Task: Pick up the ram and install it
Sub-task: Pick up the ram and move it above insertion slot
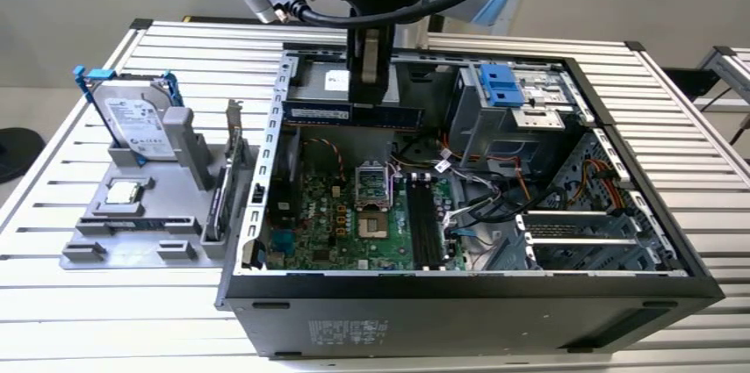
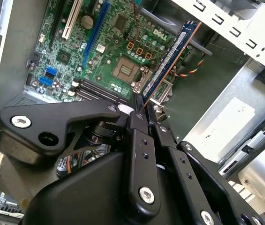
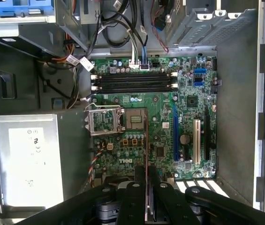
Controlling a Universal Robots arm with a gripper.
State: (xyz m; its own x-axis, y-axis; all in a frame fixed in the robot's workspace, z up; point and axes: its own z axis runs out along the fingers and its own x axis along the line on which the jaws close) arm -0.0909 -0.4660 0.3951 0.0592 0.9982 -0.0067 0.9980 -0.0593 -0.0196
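Gripper (image 1: 372, 96) clamped shut on ram (image 1: 319, 113), pinching its top edge. Ram hangs level over far side of case (image 1: 469, 290), clear of board. Slots (image 3: 134, 83) empty, nearer than ram. Ram sits crosswise to slots.

Risks, my read:
- misaligned descent hits board or latches
- cables (image 3: 134, 42) beside slots could snag
- thin pinch may let stick tilt under push

Black hand (image 2: 140, 110) — dark blue ram (image 2: 170, 56); green motherboard (image 3: 160, 123) — blue, white and black slots.
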